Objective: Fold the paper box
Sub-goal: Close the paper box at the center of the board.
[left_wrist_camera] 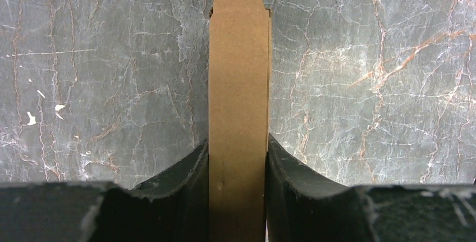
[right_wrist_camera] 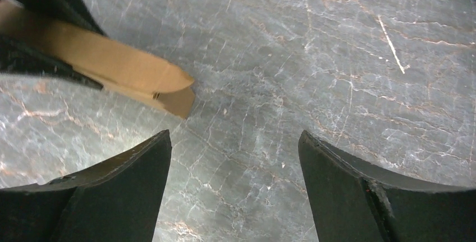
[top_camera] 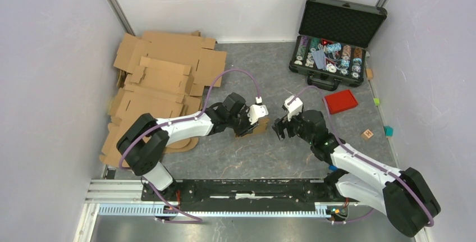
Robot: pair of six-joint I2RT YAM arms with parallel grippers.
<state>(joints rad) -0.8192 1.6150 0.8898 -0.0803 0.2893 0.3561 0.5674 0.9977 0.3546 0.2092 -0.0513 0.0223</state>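
In left gripper, paper box edge-on

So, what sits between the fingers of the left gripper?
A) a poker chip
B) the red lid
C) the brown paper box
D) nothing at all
C: the left wrist view shows the paper box pressed between both fingers of the left gripper.

My left gripper pinches the paper box, a finger touching each side. Grey table shows either side of the box.
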